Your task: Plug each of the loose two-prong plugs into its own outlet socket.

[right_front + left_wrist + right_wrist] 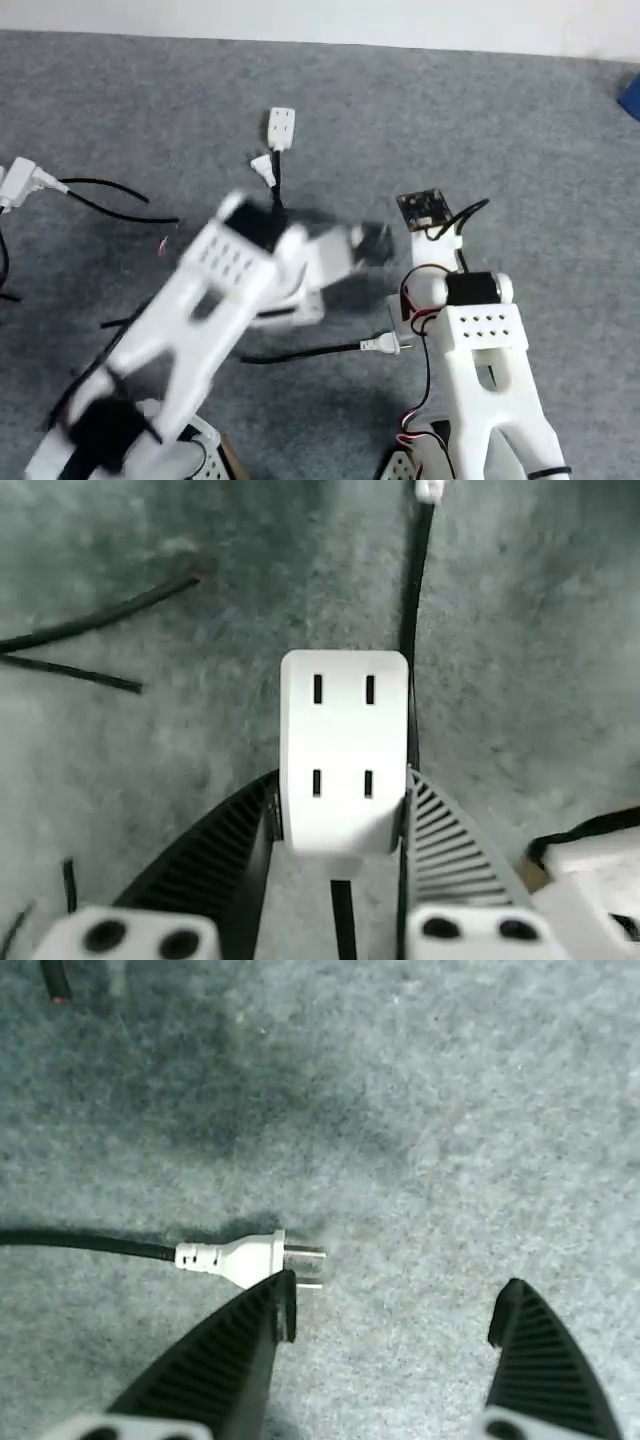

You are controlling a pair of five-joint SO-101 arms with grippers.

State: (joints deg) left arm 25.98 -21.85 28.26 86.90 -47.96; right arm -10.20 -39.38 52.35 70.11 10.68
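Left gripper (342, 780): fingers (450, 845) pressed against both sides of a white socket block (343, 750), apparently clamped on it. Its two pairs of slots face the wrist camera, both vacant. Right gripper (400, 1305) hangs low over the grey carpet (480, 1110), fingers wide apart, nothing between them. Loose plug (245, 1255) lies flat on the carpet just beside one fingertip, outside the gap. In the high view it sits near the front, just left of the right arm (480, 340), prongs pointing right, black cord (300, 353) trailing left towards the other arm. A second socket block (281, 128) lies far centre, another plug (263, 168) just on its near side. Judgement: the step in hand is picking up the loose plug. Shift the open fingers left so the moulded body, not the prongs, sits between them. Close across its flat sides, prongs left clear. Lift with slack in the cord, then square the prongs to one slot pair before pushing, since a skewed grip would likely jam
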